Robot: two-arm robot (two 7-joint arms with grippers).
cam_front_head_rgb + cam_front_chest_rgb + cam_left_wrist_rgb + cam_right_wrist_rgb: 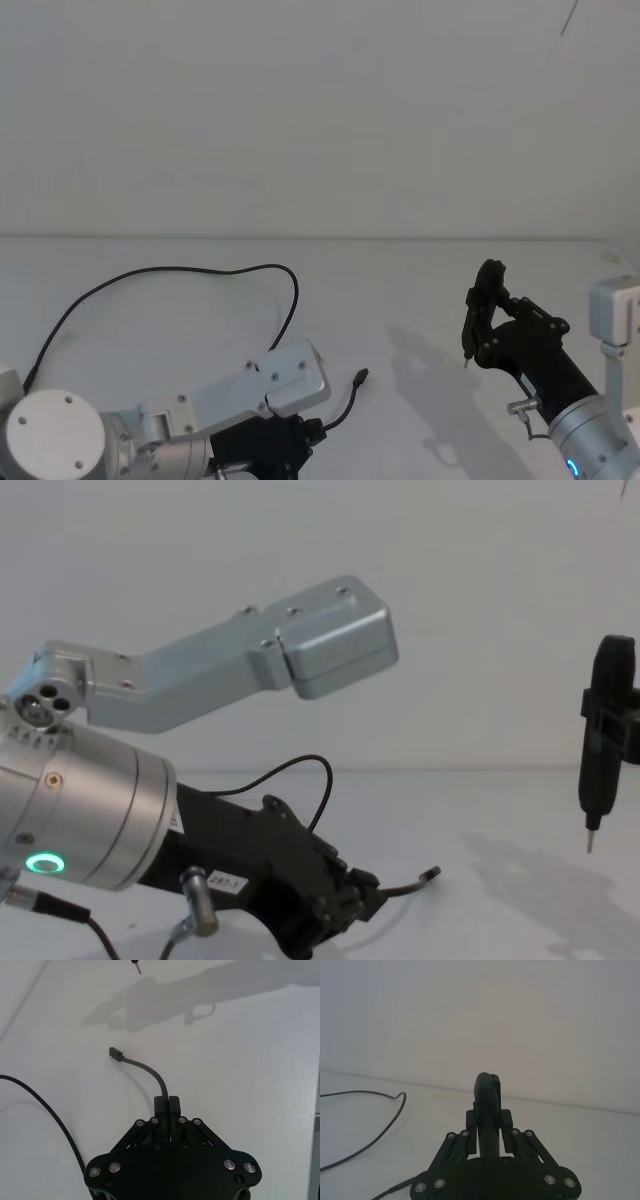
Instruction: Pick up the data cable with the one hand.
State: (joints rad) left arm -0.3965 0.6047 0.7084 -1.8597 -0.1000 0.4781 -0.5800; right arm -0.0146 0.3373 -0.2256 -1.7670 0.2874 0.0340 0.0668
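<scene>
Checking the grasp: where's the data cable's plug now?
Lower centre of the head view: the plug juts out just beyond the left gripper, shut on the data cable.

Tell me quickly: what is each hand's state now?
Left hand: closed on the thin dark flexible data cable, near its black plug.
Right hand: closed on a slim black upright tool.
</scene>
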